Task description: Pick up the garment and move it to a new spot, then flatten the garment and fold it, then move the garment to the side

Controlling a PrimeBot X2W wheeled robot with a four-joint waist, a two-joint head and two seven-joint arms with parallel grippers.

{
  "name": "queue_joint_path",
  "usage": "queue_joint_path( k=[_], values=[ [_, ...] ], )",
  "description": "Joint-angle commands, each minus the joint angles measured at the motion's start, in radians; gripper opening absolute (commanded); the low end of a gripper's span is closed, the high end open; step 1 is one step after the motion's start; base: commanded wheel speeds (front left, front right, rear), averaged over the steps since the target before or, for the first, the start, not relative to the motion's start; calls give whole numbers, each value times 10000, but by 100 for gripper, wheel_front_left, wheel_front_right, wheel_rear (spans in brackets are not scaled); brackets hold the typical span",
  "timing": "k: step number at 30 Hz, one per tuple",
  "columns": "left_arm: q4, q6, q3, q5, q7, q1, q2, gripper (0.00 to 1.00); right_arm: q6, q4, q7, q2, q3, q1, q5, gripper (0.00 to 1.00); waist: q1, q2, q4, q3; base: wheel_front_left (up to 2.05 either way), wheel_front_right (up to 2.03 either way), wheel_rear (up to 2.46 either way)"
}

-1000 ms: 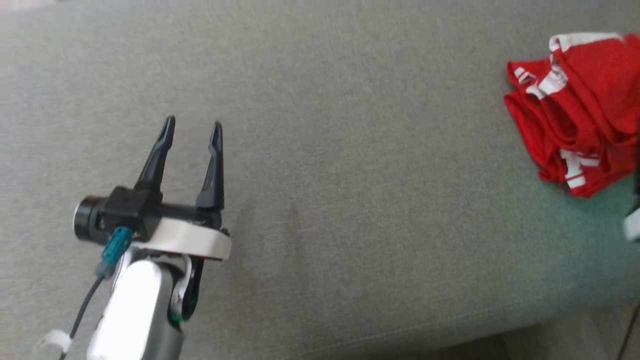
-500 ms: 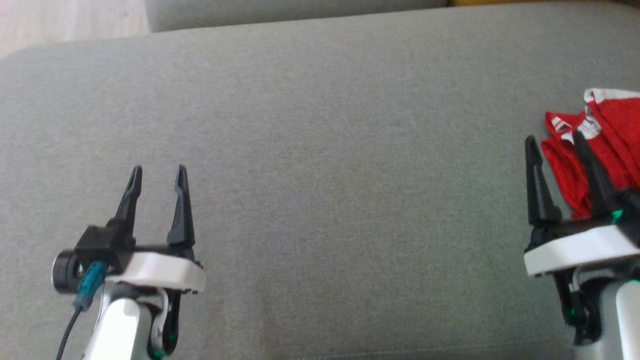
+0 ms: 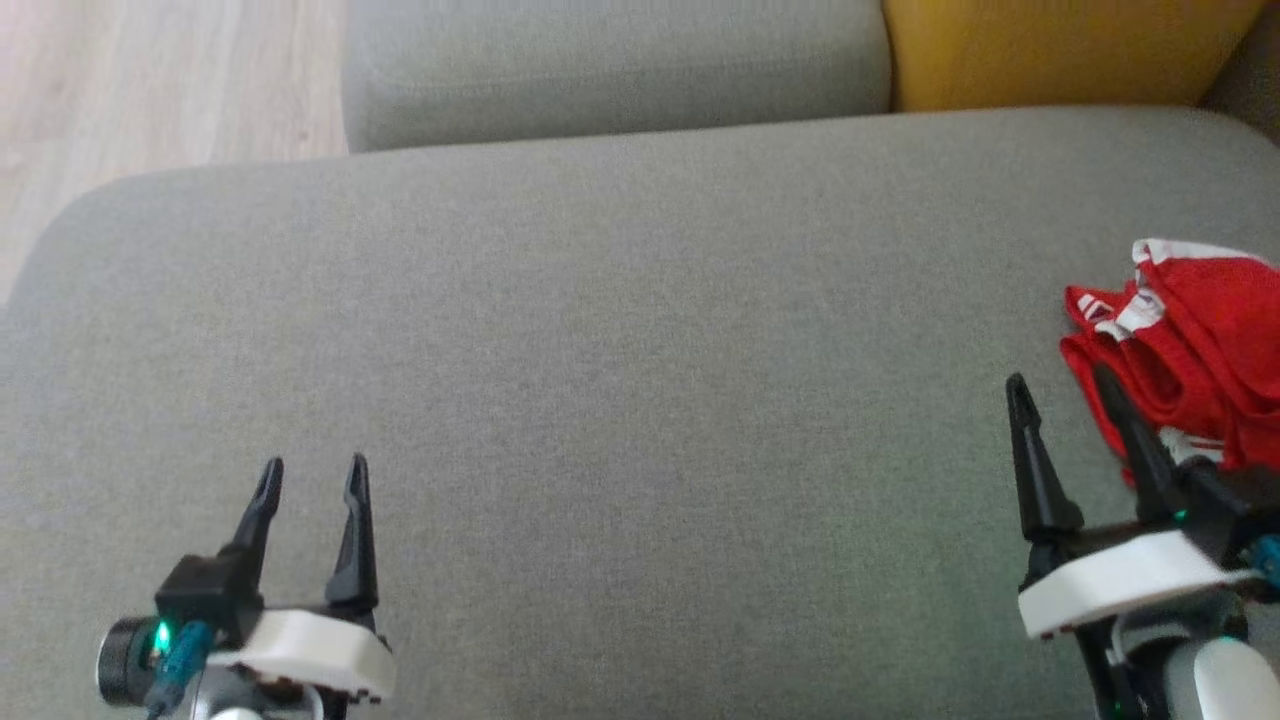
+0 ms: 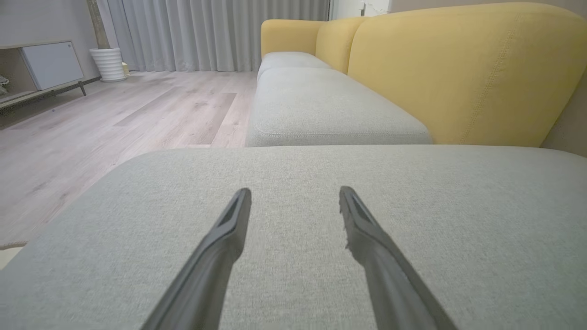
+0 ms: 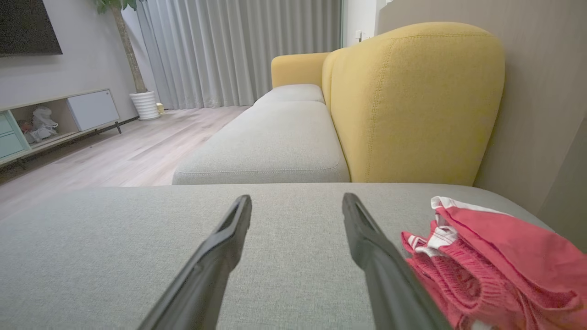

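Observation:
The garment is red with white stripes and lies folded in a stack at the right edge of the grey sofa cushion; it also shows as a red garment in the right wrist view. My right gripper hovers open just left of it, its right finger in front of the cloth's edge, with nothing between the fingers. My left gripper stands open over bare cushion at the lower left, far from the cloth. In the left wrist view the left gripper has bare cushion between its fingers.
A second grey seat cushion lies beyond the one I work on. A yellow backrest stands at the top right. Wooden floor lies past the cushion's left end. A low TV cabinet and white plant pot stand across the room.
The head camera has tilted and turned, bringing the far cushion, the yellow backrest and the right gripper into the picture. Both grippers stay open; the garment lies as before.

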Motion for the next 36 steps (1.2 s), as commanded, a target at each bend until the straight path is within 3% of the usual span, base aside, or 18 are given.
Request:
queue_joint_path(
  k=[1, 36],
  values=[
    [-431, 22, 265, -62, 89, -216, 212, 100, 65, -364, 22, -21, 197, -28, 55, 100, 1, -1, 56, -196, 0, 0, 0],
    [-361, 149, 49, -213, 264, 47, 501, 100, 65, -495, 284, -13, 60, 413, 76, 100, 1, -1, 20, -488, 0, 0, 0]
  ],
)
